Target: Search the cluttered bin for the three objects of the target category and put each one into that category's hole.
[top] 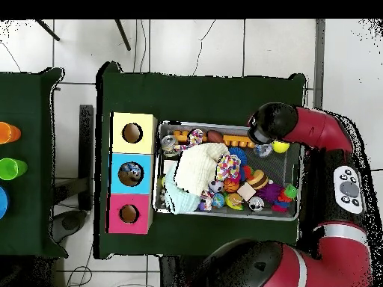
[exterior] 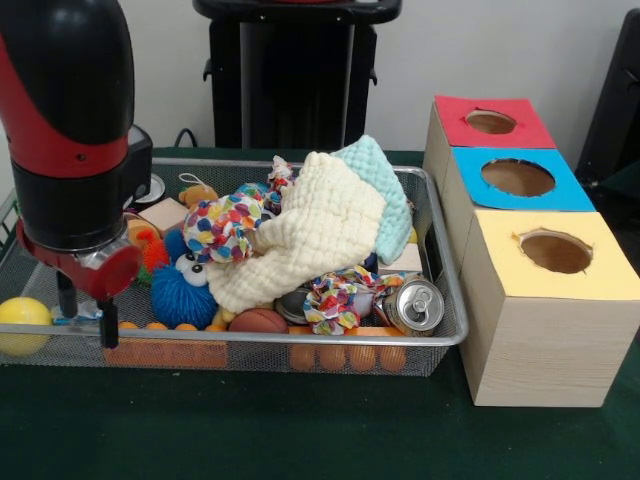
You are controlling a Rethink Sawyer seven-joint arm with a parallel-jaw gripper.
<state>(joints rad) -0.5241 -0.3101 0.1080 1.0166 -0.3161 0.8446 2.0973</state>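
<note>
The gripper (exterior: pixel 85 318) hangs low at the nine-o'clock end of the mesh bin (exterior: pixel 445 300), its two fingers apart and empty beside the yellow ball (exterior: pixel 22 322), seemingly placed to probe that corner. The target category isn't evident. A soda can (exterior: pixel 414 305) lies on its side at the five-o'clock corner, long axis toward six, near the yellow-topped box (exterior: pixel 545 300).
</note>
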